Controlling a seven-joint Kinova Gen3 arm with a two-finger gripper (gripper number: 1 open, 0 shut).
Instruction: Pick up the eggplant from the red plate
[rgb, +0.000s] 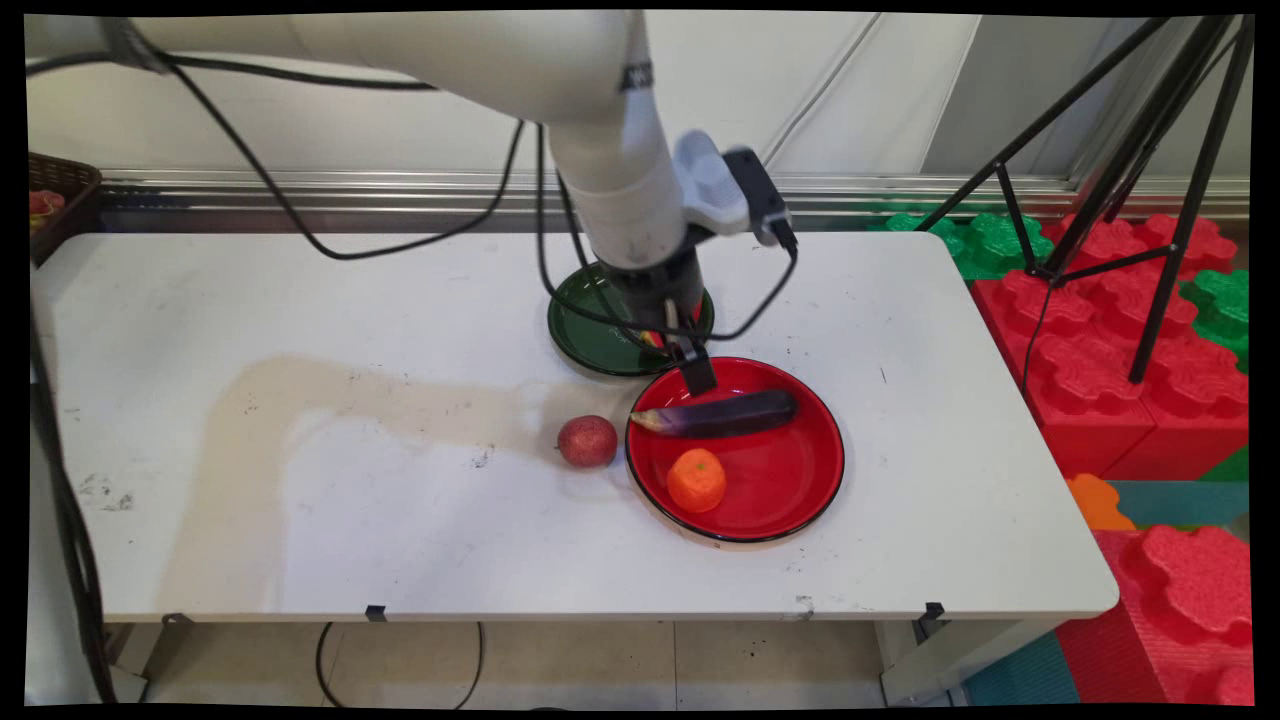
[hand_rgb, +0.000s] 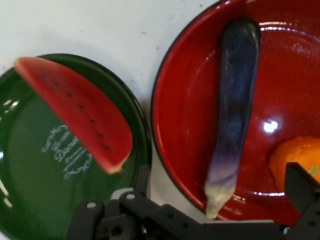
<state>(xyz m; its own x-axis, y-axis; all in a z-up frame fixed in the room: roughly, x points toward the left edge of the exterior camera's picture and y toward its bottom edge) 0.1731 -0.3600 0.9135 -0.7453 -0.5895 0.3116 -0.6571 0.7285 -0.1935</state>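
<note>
Hand view: your jaws (hand_rgb: 220, 215) stand spread, empty, over the eggplant's (hand_rgb: 233, 105) pale stem end on the red plate (hand_rgb: 185, 125); probably light, smooth, slippery; grip mid-body.

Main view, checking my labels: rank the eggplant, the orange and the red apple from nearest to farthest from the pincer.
1. Eggplant, on the red plate, just below the pincer.
2. Orange, on the plate's near-left part.
3. Red apple, on the table left of the plate; close to the orange's rank.

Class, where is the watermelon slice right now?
In the hand view, the watermelon slice lies on the green plate, left of the red plate holding the eggplant.
</note>
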